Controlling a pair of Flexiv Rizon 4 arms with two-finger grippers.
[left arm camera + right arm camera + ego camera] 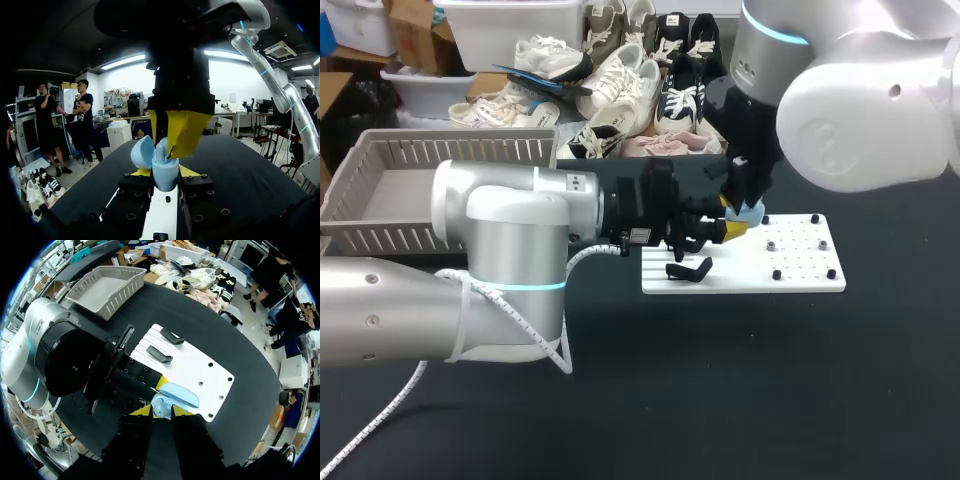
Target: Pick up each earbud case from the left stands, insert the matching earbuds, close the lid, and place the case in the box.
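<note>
Case [748, 212], lid open, is clamped in the left end effector [165, 172] above the board [800, 255]. The right end effector [164, 145] meets it, but I cannot tell its grip. Likely inserting earbuds; next, press the lid shut.

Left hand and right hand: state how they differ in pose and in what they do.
The left hand lies level, in from the side; the right hand points down from above. The left hand is shut on the blue case; the right hand stands over its open lid, and its grip cannot be told. Both meet at the case, near the white board's edge.
</note>
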